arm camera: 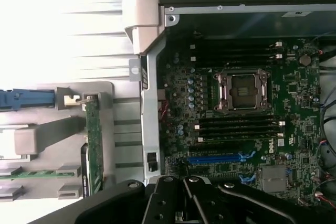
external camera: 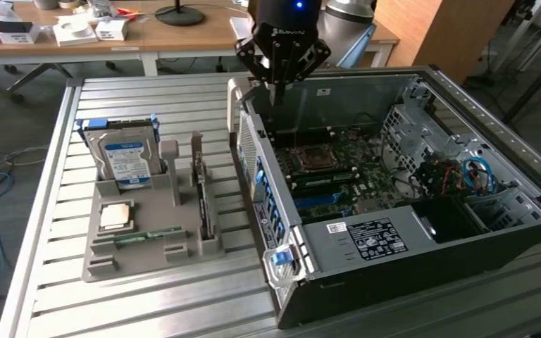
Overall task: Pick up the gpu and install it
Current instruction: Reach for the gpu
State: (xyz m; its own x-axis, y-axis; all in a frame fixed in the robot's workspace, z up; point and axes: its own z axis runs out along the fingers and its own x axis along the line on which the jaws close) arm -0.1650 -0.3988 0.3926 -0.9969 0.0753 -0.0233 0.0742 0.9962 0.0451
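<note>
Slatted metal table (external camera: 54, 211). Open case (external camera: 439, 255), Dell on its board (arm camera: 273, 148). Grey tray (external camera: 134, 257): gpu (external camera: 202, 193) stands on edge in it, untouched. Gripper (external camera: 275, 90), marked Robotiq, hangs over the case's rim, closed and empty; we judge a clean pick needs jaws squared across the gpu's top edge.

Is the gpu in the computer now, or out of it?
Out. The gpu stands on edge in the gray holder beside the computer case; the blue slot is empty.

ROBOTIQ on the pincer (external camera: 276, 89); DELL on motherboard (arm camera: 299, 109).
</note>
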